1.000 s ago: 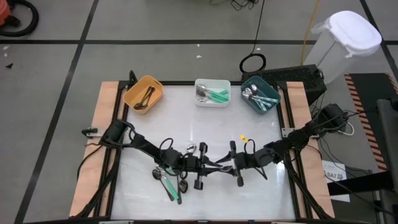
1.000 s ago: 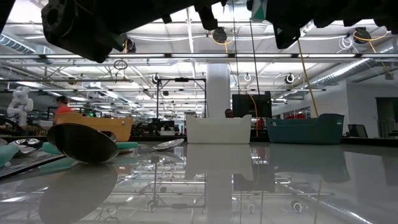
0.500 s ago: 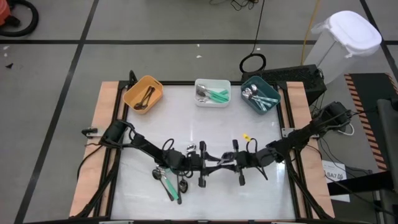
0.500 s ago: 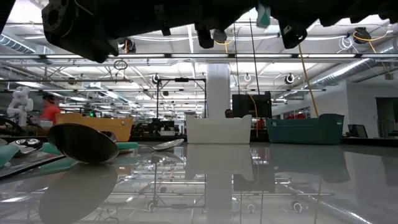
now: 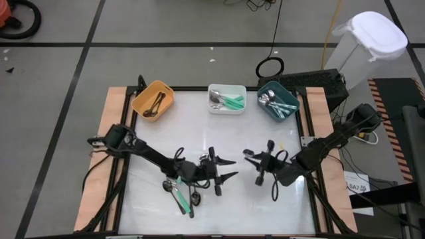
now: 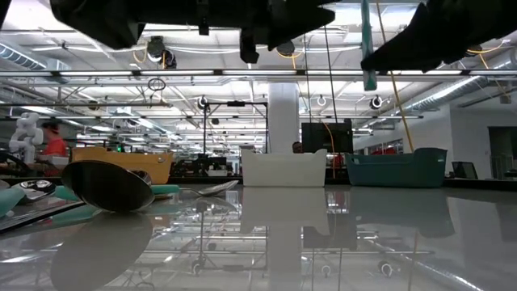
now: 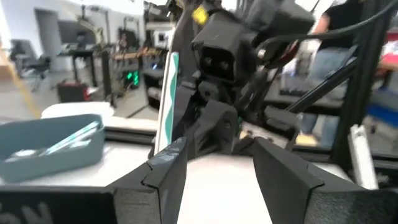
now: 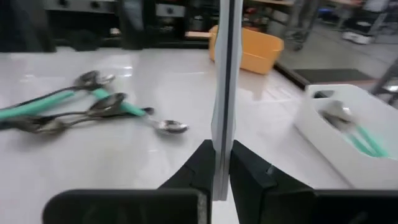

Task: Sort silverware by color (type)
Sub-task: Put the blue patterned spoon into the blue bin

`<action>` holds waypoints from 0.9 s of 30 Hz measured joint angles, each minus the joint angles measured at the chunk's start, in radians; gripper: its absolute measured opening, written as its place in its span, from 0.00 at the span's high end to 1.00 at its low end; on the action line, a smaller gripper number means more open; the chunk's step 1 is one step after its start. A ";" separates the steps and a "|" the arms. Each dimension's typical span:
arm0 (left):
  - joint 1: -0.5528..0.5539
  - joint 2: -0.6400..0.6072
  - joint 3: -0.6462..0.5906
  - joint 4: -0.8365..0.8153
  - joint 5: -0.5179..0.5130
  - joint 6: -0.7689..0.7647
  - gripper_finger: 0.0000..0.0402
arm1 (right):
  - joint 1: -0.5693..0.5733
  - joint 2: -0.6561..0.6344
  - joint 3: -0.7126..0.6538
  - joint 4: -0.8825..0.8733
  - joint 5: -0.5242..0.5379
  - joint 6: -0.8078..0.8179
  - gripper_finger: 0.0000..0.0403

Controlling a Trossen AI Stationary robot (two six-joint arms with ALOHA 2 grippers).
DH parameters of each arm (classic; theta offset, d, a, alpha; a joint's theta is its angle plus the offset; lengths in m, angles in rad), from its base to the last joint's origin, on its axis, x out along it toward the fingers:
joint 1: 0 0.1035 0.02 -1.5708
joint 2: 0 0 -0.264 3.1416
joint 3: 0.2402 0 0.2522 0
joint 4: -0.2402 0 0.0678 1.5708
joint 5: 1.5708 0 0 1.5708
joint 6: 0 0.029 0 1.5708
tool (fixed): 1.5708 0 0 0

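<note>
My right gripper point(image 5: 250, 157) hangs over the table's middle, shut on a spoon with a white-and-teal handle point(image 8: 224, 81) that stands upright; the low view shows the spoon point(image 6: 367, 44) high above the tabletop. My left gripper point(image 5: 229, 168) faces it from the left, open, with nothing between its fingers point(image 7: 166, 176). A small heap of spoons point(image 5: 183, 192) with mint-green and dark handles lies flat on the table near the front, under the left arm. More spoons lie in the orange bin point(image 5: 153, 100), the white bin point(image 5: 227, 98) and the teal bin point(image 5: 277, 101). My right gripper pinches the spoon's handle point(image 8: 219, 142) between its two fingers. The fingers come level from the table's right side and lie across the spoon. The spoon stands upright, lifted clear of the table; which end is up I cannot tell.
The three bins stand in a row along the table's far edge. Bare white tabletop lies between the bins and the arms, and to the front right. A white lidded can point(image 5: 368, 43) stands beyond the table's far right corner.
My left gripper has opened and let go of the spoon, while my right gripper has shut on it. The two grippers have drawn apart, the right one going toward the table's right edge with the upright spoon.
</note>
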State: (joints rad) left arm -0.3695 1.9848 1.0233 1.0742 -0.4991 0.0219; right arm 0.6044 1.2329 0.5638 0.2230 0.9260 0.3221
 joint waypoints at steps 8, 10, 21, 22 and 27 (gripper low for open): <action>0.004 -0.036 -0.001 -0.130 -0.084 -0.035 0.54 | -0.001 0.094 0.000 0.070 0.095 0.004 0.94; 0.013 -0.036 -0.001 -0.125 -0.086 -0.045 0.54 | -0.005 0.136 0.001 0.132 0.100 -0.026 0.94; 0.029 -0.033 0.013 -0.132 -0.195 0.013 0.54 | -0.040 0.280 0.075 0.252 0.100 -0.133 0.93; 0.025 -0.033 0.026 -0.137 -0.194 0.030 0.54 | -0.045 0.290 0.083 0.242 0.103 -0.133 0.93; -0.001 -0.029 0.091 -0.207 -0.208 0.086 0.54 | -0.063 0.303 0.096 0.238 0.103 -0.123 0.93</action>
State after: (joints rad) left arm -0.3702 1.9563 1.1145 0.8670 -0.7068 0.1077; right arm 0.5411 1.5361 0.6601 0.4609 1.0287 0.1993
